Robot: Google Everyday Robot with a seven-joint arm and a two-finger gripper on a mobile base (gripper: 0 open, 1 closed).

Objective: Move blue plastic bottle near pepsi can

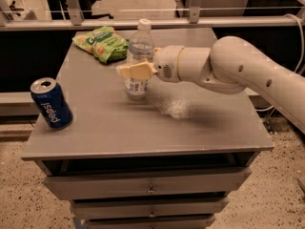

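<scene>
Blue plastic bottle point(140, 46) sits clamped mid-height in your gripper's point(129, 70) jaws, upper centre of the frame, with the far jaw hidden behind it. If its base, possibly touching the worktop point(200, 128), drags, it could twist loose. Overshoot and you could knock the pepsi can point(51, 104), well apart at the left edge, off.

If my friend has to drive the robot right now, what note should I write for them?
Gripper: closed around the middle of the bottle, toward the back of the table.
Can: standing at the front corner on the picture's left, well apart from the bottle.
Bag of chips: at the back, just beside the bottle.
Done: the bottle is grasped. I cannot tell whether it is off the table.
Left: bring the bottle over to the can, set it upright close by without bumping the can, then let go.
</scene>
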